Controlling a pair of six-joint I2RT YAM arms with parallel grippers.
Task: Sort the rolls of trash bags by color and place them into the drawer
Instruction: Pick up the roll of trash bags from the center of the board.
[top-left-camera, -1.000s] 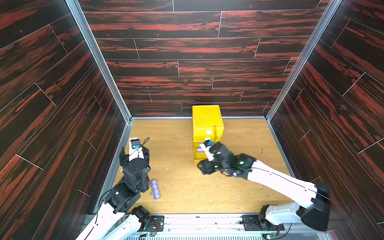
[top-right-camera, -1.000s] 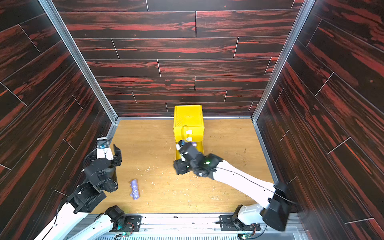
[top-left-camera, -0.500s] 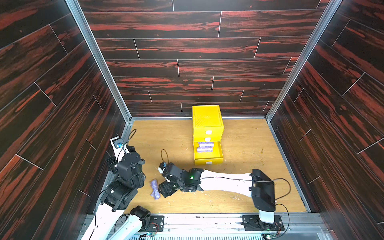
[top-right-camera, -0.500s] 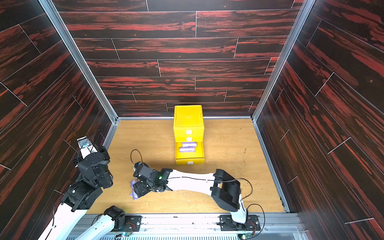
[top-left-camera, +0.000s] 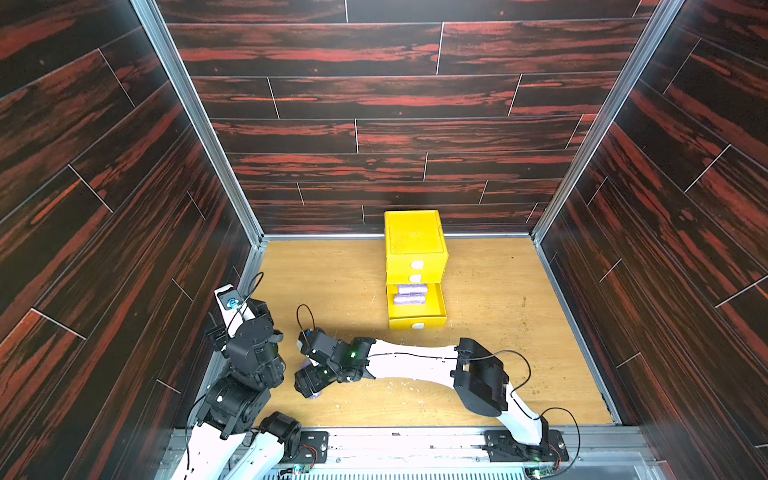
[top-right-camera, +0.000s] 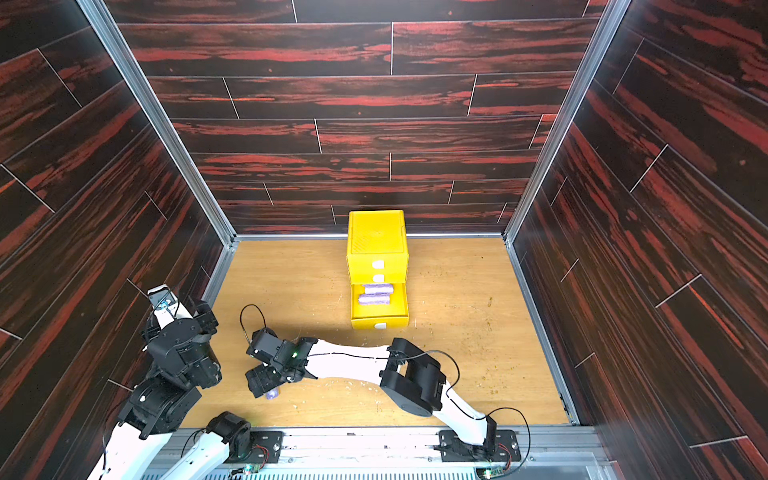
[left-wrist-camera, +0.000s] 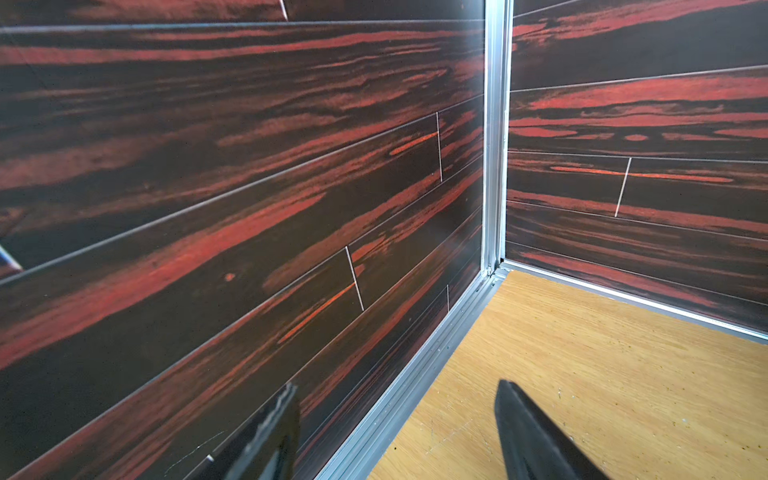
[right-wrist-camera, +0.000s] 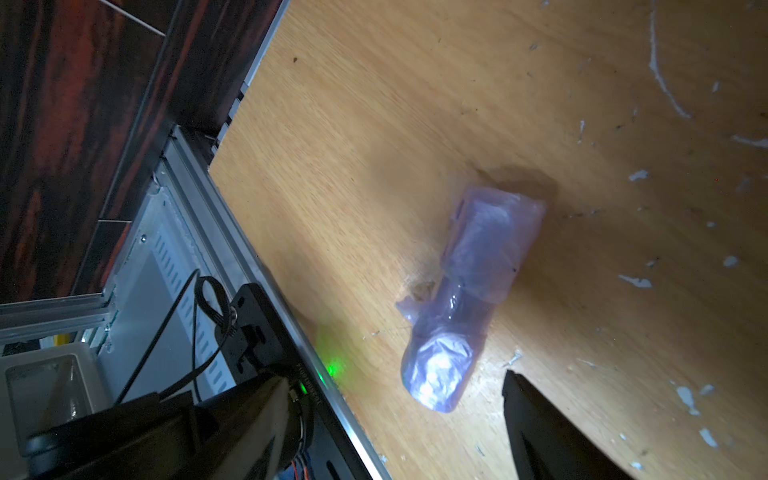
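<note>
**Arms repositioned; lilac roll next**

Pulled back toward the dark-planked left wall (top-left-camera: 104, 208) since the earlier frame, the left pincer (left-wrist-camera: 395, 388) is held released and empty. Swung over from the drawer (top-left-camera: 415, 249), the right pincer (right-wrist-camera: 395, 376) is spread, gripping nothing, before a lilac roll (right-wrist-camera: 469, 291) on the scuffed counter (top-left-camera: 498, 291); a pick is judged next. Two lilac rolls (top-left-camera: 410, 289) are stowed in the open bottom tray (top-left-camera: 417, 322); more may be hidden.

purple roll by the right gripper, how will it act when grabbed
The purple roll is a small cylinder lying on its side on the wooden table, so a nudge would probably roll it. Its thin plastic looks loose and crinkled, so it likely squashes a little and may slip.
</note>
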